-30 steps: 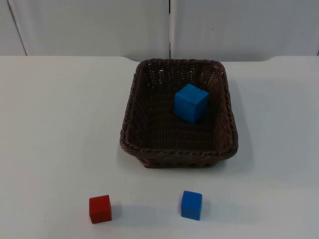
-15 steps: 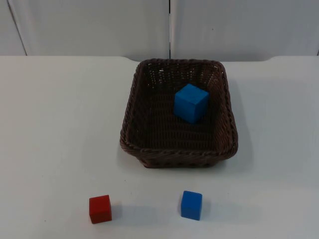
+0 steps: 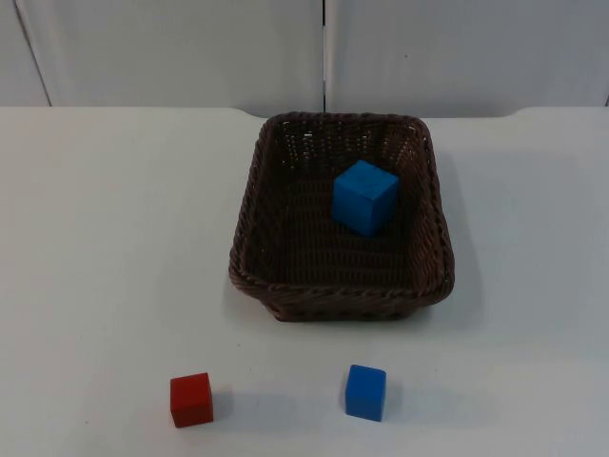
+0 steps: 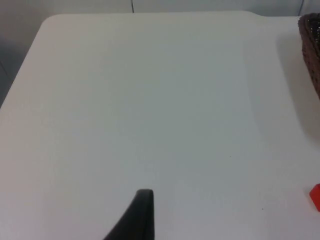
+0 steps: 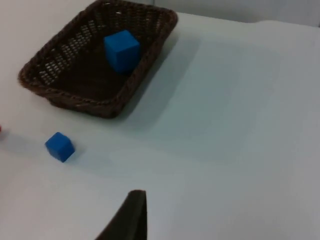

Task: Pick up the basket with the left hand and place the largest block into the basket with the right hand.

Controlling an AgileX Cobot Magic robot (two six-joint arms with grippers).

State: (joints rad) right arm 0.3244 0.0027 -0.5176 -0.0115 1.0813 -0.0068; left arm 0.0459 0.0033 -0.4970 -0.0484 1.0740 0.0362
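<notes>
Left claw (image 4: pixel 142 212): one black fingertip visible over bare tabletop (image 4: pixel 150 100), well away from the basket (image 4: pixel 312 50). Cannot tell whether it is released or clenched. Right claw (image 5: pixel 132 212): likewise one dark fingertip above bare white surface, basket well apart; state cannot be told. Neither claw holds anything that I can see.

Task items: the basket (image 3: pixel 341 217) sits flat on the tabletop, near the partition wall (image 3: pixel 324 52). The large blue block (image 3: pixel 364 196) lies inside it, toward the right-hand wall, turned a little off square. A small blue block (image 3: pixel 365 391) and a red block (image 3: pixel 191 398) stand on the tabletop in front of the basket, well apart from each other.

Judgement: the biggest block is in the basket and the basket is down, so the task looks complete or nearly so; the left arm appears to wait, the right one is moving. If any step remains it is pulling clear. Do that upward and outward, keeping away from the rim so the basket is not dragged.

Materials: basket is dark brown wicker, rectangular, rounded corners, braided rim, open weave in the walls — light, likely to slide on the smooth top if nudged. Blocks are plain matte cubes with crisp edges, probably painted wood or foam. Tabletop is white, smooth, low friction by the look of it.
</notes>
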